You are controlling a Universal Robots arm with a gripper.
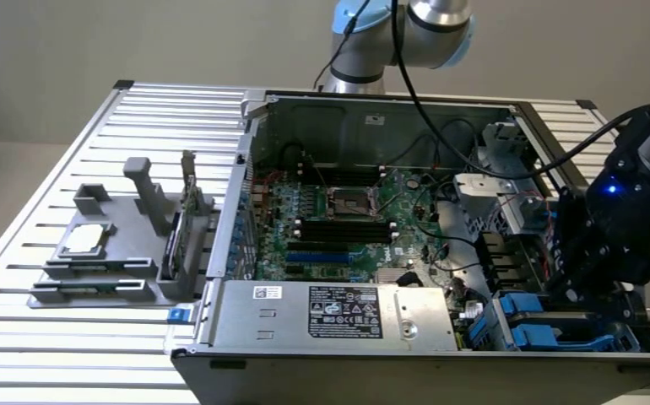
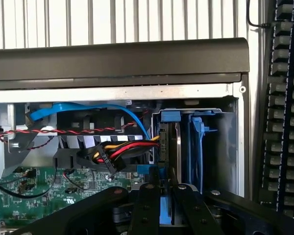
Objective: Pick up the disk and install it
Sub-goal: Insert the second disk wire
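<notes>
1 open computer case (image 1: 438, 253) lies on the slatted table (image 1: 32, 278) in the exterior view, the gripper (image 1: 595, 278) crowded over its drive bay corner at the exterior view's right. In the wrist view, the near-together fingers (image 2: 149, 205) clamp the disk (image 2: 169, 147), edge-on between blue rails, cables (image 2: 117, 152) just beside.

The table (image 1: 44, 337) is slatted bare metal with a dull sheen. The disk (image 2: 179, 147) has glossy blue plastic rails. The end effector (image 2: 165, 196) is matt black.
</notes>
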